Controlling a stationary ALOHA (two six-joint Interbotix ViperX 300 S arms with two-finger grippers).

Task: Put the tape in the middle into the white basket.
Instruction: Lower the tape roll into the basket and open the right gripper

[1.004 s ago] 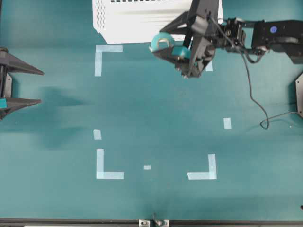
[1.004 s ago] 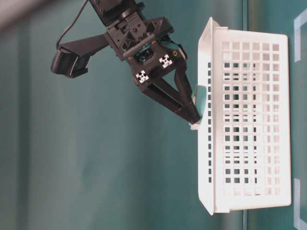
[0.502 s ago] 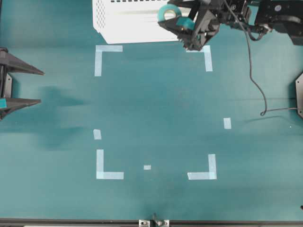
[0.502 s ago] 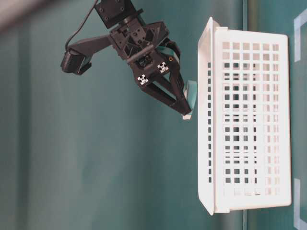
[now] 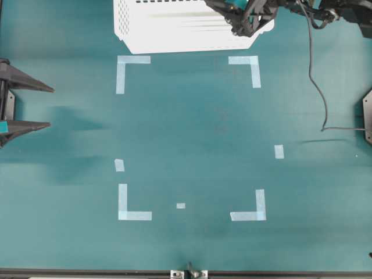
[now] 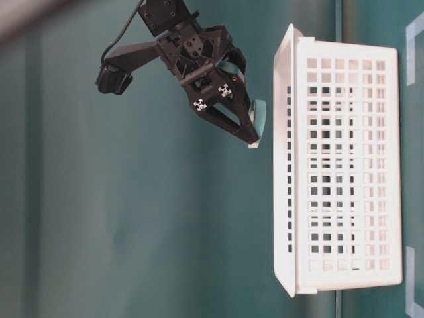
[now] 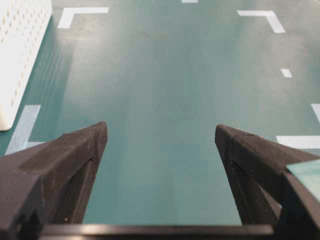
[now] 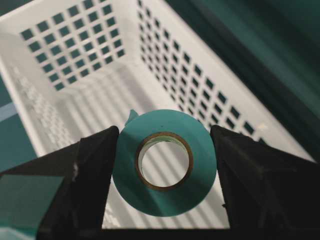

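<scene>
The teal tape [image 8: 164, 162], a small roll with a pale core, is held edge-on between my right gripper's fingers [image 8: 95, 165]. My right gripper [image 8: 164, 132] is shut on it and hangs above the open white basket [image 8: 90, 95]. In the table-level view the tape [image 6: 260, 114] sits at the gripper's [image 6: 252, 136] tip, apart from the basket's rim [image 6: 285, 165]. In the overhead view the right gripper [image 5: 241, 17] is over the basket's [image 5: 174, 26] right end. My left gripper [image 5: 49, 106] is open and empty at the left edge, as the left wrist view [image 7: 161, 127] shows.
Pale tape corner marks [image 5: 125, 61] frame a square on the teal table, with small strips [image 5: 279, 151] beside it. The right arm's cable [image 5: 317, 70] trails down the right side. The basket's corner [image 7: 20, 60] shows at the left wrist view's left.
My right gripper has carried the tape from the basket's near side, level over its rim, to above its inside. The left arm has not moved.
</scene>
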